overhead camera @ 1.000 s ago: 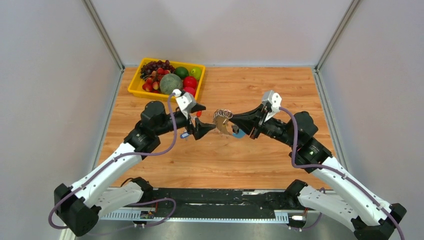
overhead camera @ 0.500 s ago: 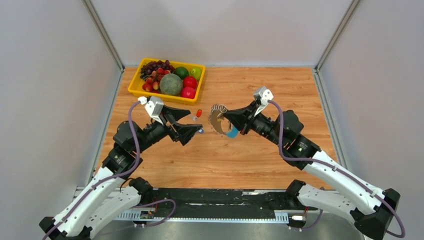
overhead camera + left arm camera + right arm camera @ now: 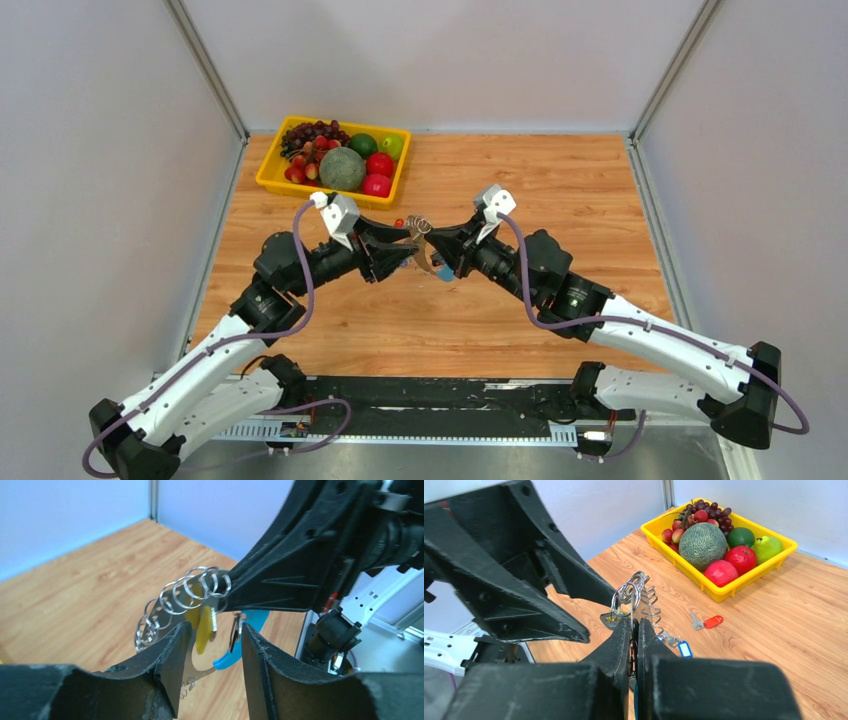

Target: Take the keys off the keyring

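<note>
Mid-table, parted left end effector (image 3: 212,632) has reached keyring (image 3: 226,658); right end effector (image 3: 634,627) clamps it

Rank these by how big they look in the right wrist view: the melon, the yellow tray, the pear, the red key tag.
1. yellow tray
2. melon
3. pear
4. red key tag, smallest although it lies nearer the camera

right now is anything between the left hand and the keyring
Nothing visible. The open left hand has its fingers either side of the keys hanging from the keyring, which the right hand grips.
</note>
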